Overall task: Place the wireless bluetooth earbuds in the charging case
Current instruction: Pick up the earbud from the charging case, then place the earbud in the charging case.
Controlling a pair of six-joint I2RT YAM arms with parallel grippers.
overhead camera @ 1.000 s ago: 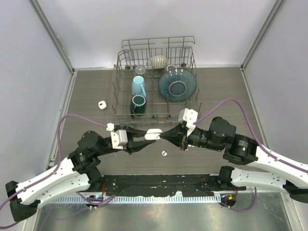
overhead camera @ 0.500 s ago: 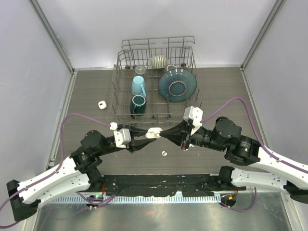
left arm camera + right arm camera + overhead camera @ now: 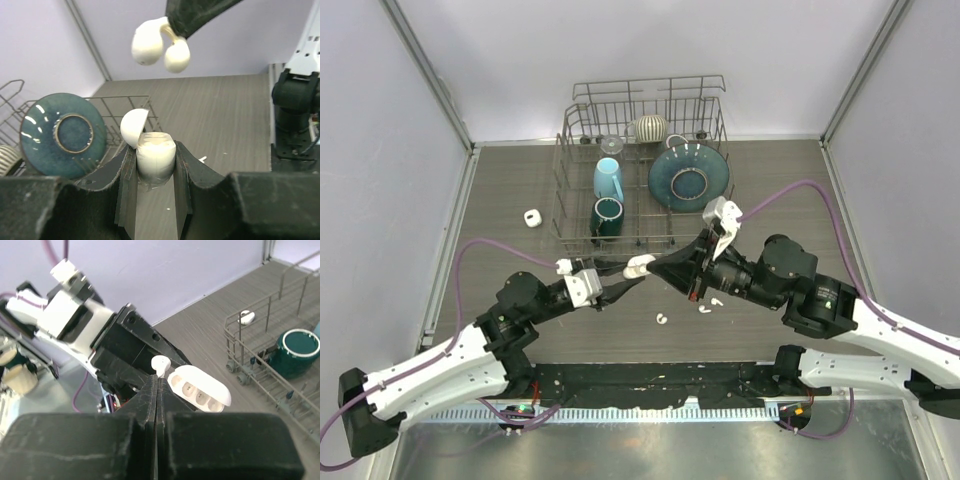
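My left gripper (image 3: 626, 279) (image 3: 155, 150) is shut on the white charging case (image 3: 638, 266) (image 3: 155, 156), held upright above the table with its lid (image 3: 134, 126) swung open. My right gripper (image 3: 663, 268) (image 3: 157, 381) is shut on the stem of one white earbud (image 3: 161, 365) (image 3: 155, 44). That earbud hangs just above and beside the case's open top (image 3: 199, 389), apart from it. Three more earbuds lie on the table: one (image 3: 662, 319) below the grippers, two (image 3: 705, 308) (image 3: 717, 299) by the right arm.
A wire dish rack (image 3: 565, 160) stands at the back with a blue plate (image 3: 688, 177), a light blue cup (image 3: 608, 178) and a dark green mug (image 3: 606, 216). A small white object (image 3: 532, 218) lies left of the rack.
Both grippers have moved away from the near edge toward the rack, case and earbud still held close together. The right arm's shift has uncovered two earbuds on the table.
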